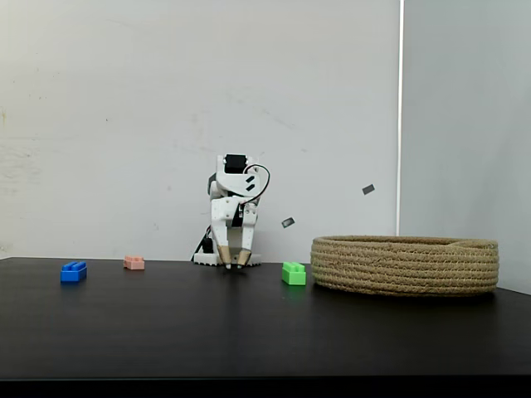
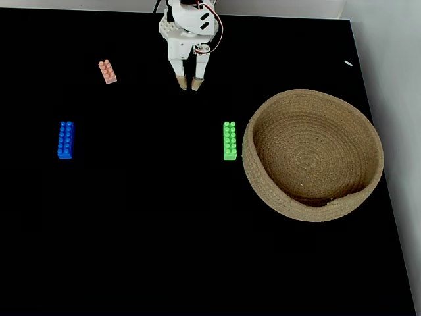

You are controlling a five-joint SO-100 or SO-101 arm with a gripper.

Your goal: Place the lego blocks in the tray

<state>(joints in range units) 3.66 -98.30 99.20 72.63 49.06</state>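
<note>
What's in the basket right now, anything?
Empty: the basket shows bare rope floor; the green, blue and pink bricks lie outside.

You are looking at a plain test room, like a small lab: a bare black table (image 1: 249,323), a scuffed white wall (image 1: 124,124), and a little white robot arm (image 1: 232,207).

A matte black desk (image 1: 249,332) carried the scene and reflected almost no light. Behind it stood a white wall (image 1: 124,99), lightly scuffed and smudged, evenly lit. A vertical seam (image 1: 400,116) divided it from a greyer panel (image 1: 465,124) on the right of that fixed view. Two small dark marks (image 1: 368,189) sat on the wall near the seam.
</note>
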